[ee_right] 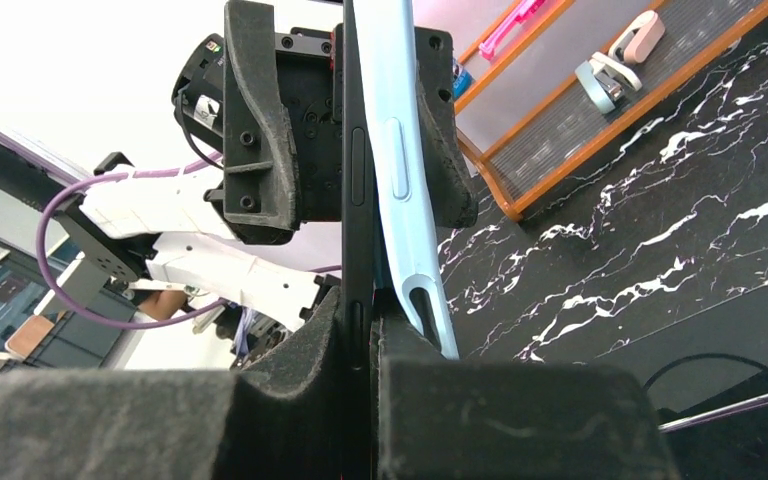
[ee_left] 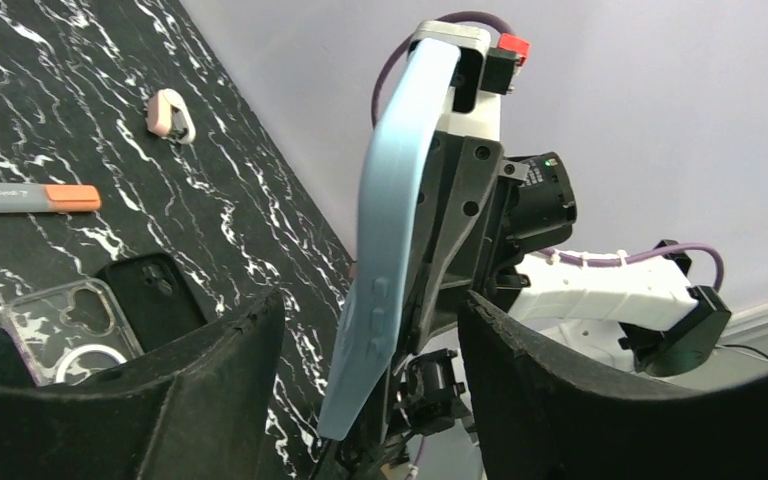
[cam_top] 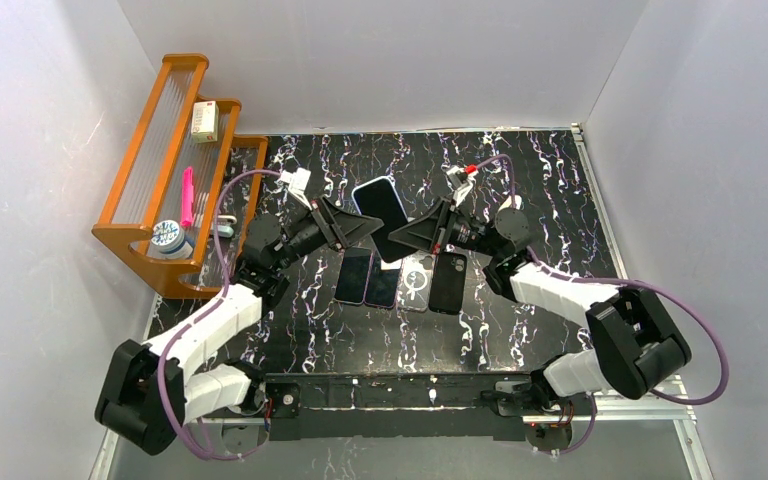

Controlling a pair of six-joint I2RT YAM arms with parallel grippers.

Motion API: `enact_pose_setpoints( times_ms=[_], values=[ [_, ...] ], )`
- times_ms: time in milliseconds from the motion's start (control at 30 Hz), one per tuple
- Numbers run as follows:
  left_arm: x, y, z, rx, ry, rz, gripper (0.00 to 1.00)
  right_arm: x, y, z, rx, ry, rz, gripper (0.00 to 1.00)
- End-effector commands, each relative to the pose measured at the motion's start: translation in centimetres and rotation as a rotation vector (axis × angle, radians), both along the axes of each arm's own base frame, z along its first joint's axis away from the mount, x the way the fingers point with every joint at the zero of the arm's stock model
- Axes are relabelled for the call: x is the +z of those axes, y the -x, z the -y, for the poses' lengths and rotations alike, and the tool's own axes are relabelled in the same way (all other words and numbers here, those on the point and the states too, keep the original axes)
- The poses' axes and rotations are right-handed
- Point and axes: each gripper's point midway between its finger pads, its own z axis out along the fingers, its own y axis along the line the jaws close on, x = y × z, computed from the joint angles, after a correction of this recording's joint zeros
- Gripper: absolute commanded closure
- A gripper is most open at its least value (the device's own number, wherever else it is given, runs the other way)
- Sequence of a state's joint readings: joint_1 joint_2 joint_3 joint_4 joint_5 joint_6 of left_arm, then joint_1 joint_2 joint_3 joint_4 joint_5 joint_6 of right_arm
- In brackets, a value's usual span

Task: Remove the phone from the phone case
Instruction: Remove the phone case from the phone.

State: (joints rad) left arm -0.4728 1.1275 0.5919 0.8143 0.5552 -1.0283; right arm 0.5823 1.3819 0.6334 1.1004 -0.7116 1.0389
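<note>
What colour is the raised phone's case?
The phone case is pale blue, clearest in the left wrist view.

**Ends of phone and case out of sight**

In the right wrist view, the phone and pale blue case are cut off by the top edge. The phone's lower end is hidden between the right hand's fingers. The print on the box in the rack is too small to read.

Loose cases beneath raised phone.

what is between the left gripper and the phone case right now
Nothing visible. The phone case stands bare in the gap between the open fingers of the left gripper; the right gripper pinches the phone at the far edge.
</note>
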Motion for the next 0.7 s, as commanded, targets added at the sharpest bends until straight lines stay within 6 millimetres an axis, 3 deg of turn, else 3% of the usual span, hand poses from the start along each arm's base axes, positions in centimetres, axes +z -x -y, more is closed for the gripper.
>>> enact_pose_setpoints(
  times_ms=[0,233,667],
  values=[
    [0.9,0.0,-1.4,0.069,-0.062,0.086,0.37,4.1,0.2,1.1,-0.045,-0.09,0.128,0.99],
    [-1.8,0.0,-3.2,0.163,-0.199,0.066,0.36,5.3,-0.1,2.2,-0.105,-0.11,0.137,0.99],
    [-2.1,1.8,0.0,0.002,-0.136,0.039,0.38,5.6,-0.1,2.2,-0.105,-0.124,0.127,0.99]
  ],
)
